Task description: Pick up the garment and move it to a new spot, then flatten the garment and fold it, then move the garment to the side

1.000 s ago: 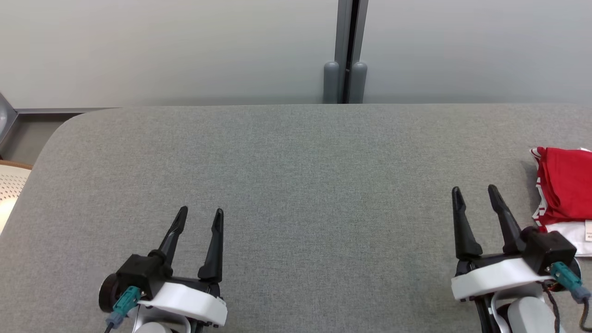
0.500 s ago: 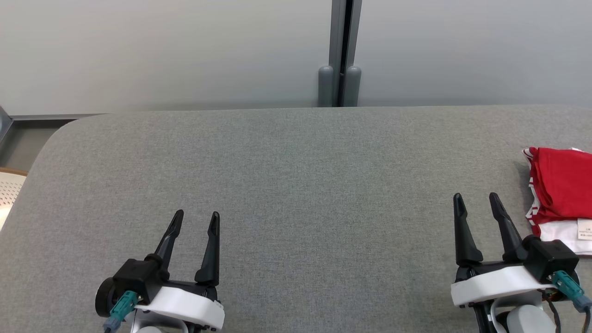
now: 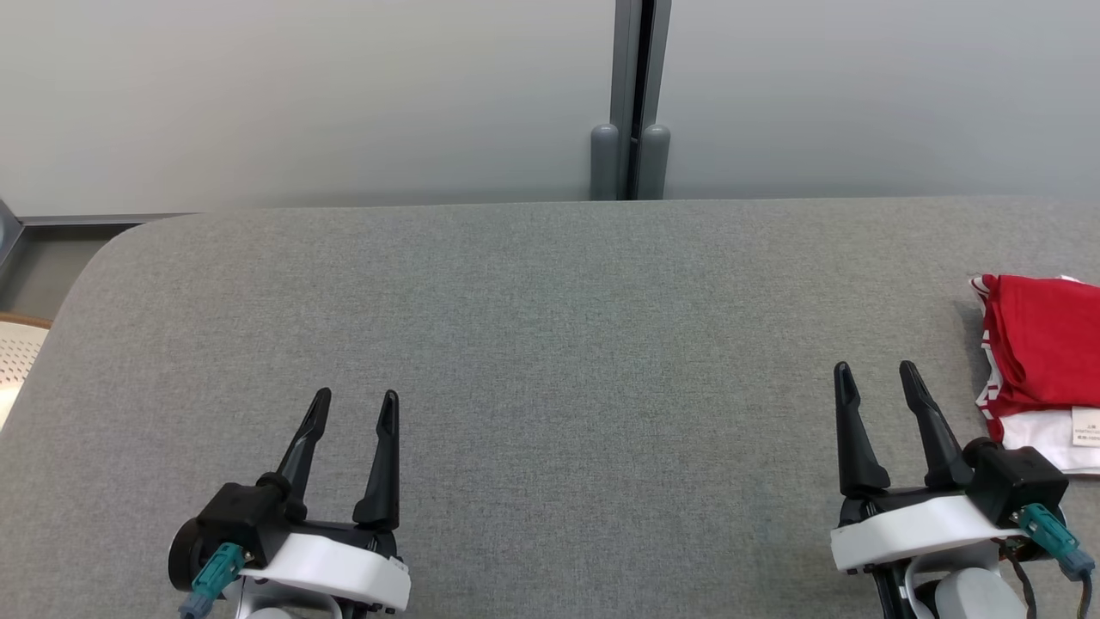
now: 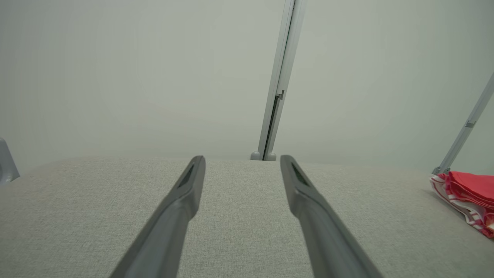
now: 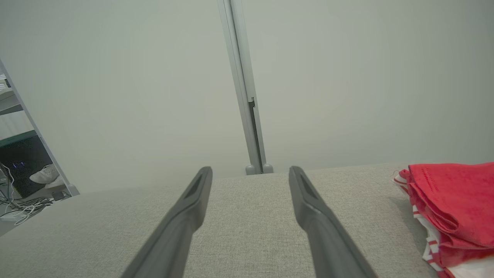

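Folded red garment (image 3: pixel 1040 335) — near right pincer (image 3: pixel 874 371)

Garment (image 3: pixel 1044 344): red cloth, folded into a compact, layered bundle. Lies flat on the grey tabletop (image 3: pixel 550 344) at its right side, well back from the far edge; the head view's right border cuts it off, so its full extent can't be told.

Top layers plain red, soft creases, stacked folds showing along the left side. Red-and-white striped trim runs down that left edge. Near end shows a white panel with a small white label (image 3: pixel 1086 427); print too small to read.

Left wrist view: garment (image 4: pixel 469 189) low, striped edge underneath. Right wrist view: garment (image 5: pixel 451 204) red layers over striped and white cloth.
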